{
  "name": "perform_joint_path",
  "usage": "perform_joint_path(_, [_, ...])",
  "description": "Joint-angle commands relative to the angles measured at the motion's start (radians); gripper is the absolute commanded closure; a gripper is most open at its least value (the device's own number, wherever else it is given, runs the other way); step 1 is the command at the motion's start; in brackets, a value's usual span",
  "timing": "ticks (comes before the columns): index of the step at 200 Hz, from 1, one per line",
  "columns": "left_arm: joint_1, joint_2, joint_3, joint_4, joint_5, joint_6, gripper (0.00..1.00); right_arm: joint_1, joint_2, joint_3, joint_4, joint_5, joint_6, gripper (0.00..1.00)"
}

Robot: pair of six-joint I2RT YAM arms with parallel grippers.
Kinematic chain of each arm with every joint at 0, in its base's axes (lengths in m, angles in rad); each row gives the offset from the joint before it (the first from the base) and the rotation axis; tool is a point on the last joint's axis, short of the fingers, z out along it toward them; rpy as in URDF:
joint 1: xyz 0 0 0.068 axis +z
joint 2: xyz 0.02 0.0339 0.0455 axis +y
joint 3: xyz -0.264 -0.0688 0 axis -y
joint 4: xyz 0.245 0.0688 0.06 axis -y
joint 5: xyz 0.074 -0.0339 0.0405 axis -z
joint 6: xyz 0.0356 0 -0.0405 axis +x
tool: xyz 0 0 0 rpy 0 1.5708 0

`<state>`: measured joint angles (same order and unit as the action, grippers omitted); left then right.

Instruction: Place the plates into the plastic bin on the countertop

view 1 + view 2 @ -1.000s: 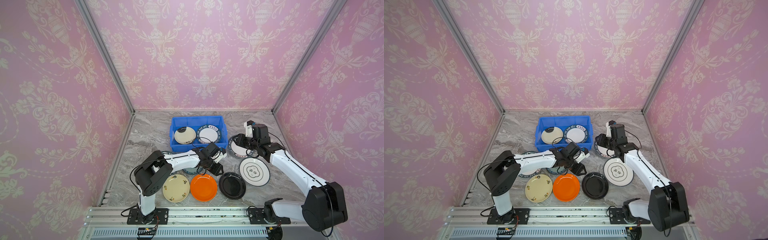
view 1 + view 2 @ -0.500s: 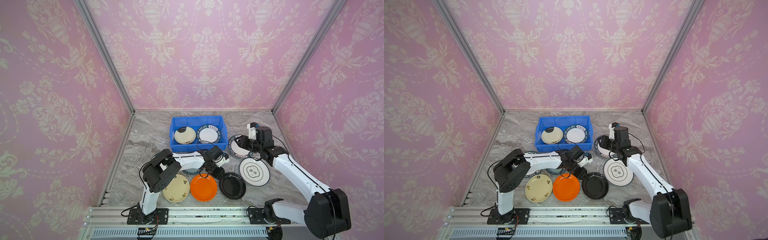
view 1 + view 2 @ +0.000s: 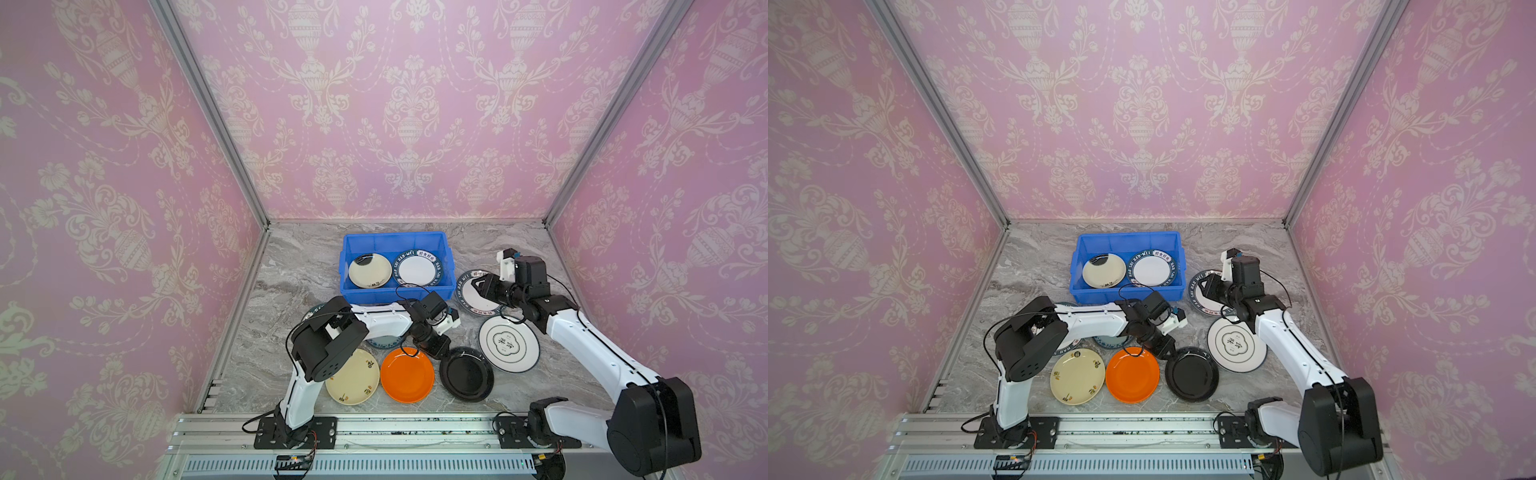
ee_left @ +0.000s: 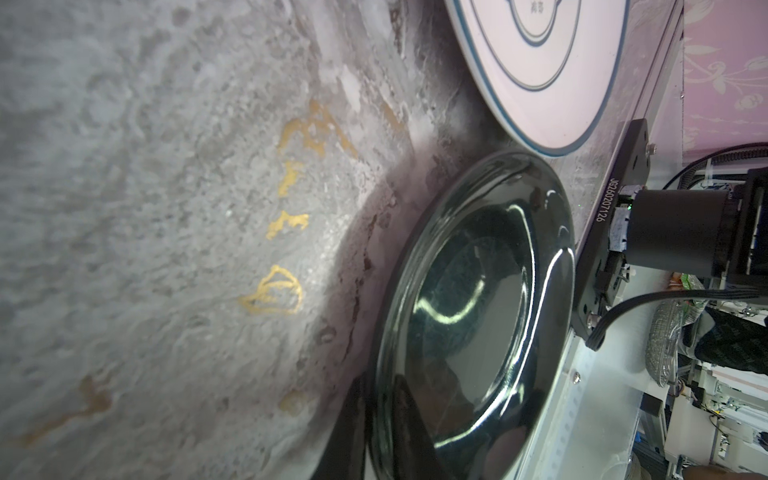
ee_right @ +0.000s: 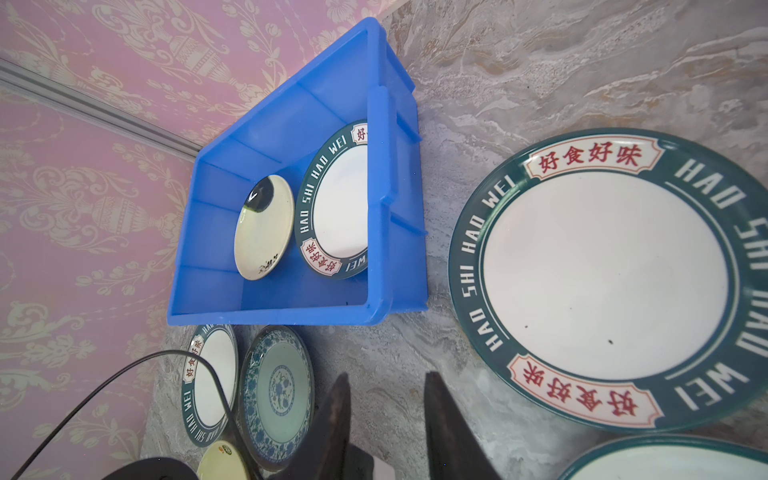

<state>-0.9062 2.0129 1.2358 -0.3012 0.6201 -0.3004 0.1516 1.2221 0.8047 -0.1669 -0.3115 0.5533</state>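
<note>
A: The plates (image 3: 1077,376); where does each one lie?
B: Two are inside the plastic bin (image 3: 374,294), side by side: a cream plate (image 3: 369,271) and a lettered plate (image 3: 417,269); the other seven are out on the countertop (image 3: 299,266).
A: And those seven?
B: Three make a row along the near edge in both top views: a second cream plate (image 3: 352,376), the orange plate (image 3: 407,376), then the black plate (image 3: 467,374); the black-ringed plate (image 3: 508,343) sits just beyond the black one, toward the right; a second lettered plate (image 5: 602,282) lies just right of the bin; a teal patterned plate (image 5: 276,392) and a third lettered plate (image 5: 222,353) lie next to each other in front of the bin, partly under the left arm.
A: What about the left gripper (image 4: 376,415)?
B: It is down at the black plate's rim, on the side nearest the orange plate; the left wrist view shows one finger (image 4: 343,428) outside the rim and the other inside the dish, pinching the rim between them; whether the plate is lifted, I cannot tell.
A: And the right gripper (image 5: 386,407)?
B: It hangs by the second lettered plate, on its bin side; its fingers stand apart with nothing between them; in the right wrist view only bare countertop shows through the gap, and both fingers are clear of that plate's rim.
</note>
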Motion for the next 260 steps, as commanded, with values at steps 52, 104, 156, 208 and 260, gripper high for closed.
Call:
perform_joint_path(52, [0.035, -0.039, 0.0, -0.031, 0.007, 0.002, 1.0, -0.009, -0.02, 0.002, 0.021, -0.038, 0.013, 0.68])
perform_joint_path(104, [0.12, -0.223, 0.009, -0.11, 0.079, 0.016, 1.0, -0.009, -0.027, 0.035, 0.007, -0.063, 0.005, 0.68])
perform_joint_path(156, [0.23, -0.373, 0.007, -0.124, -0.015, -0.021, 1.0, -0.01, -0.105, 0.032, 0.039, -0.056, 0.019, 0.62])
perform_joint_path(208, [0.334, -0.454, -0.15, 0.153, -0.104, -0.214, 1.0, -0.01, -0.113, 0.027, 0.075, -0.116, 0.039, 0.66])
perform_joint_path(260, [0.406, -0.457, -0.175, 0.275, -0.047, -0.303, 1.0, -0.002, -0.067, 0.028, 0.11, -0.23, 0.075, 0.52])
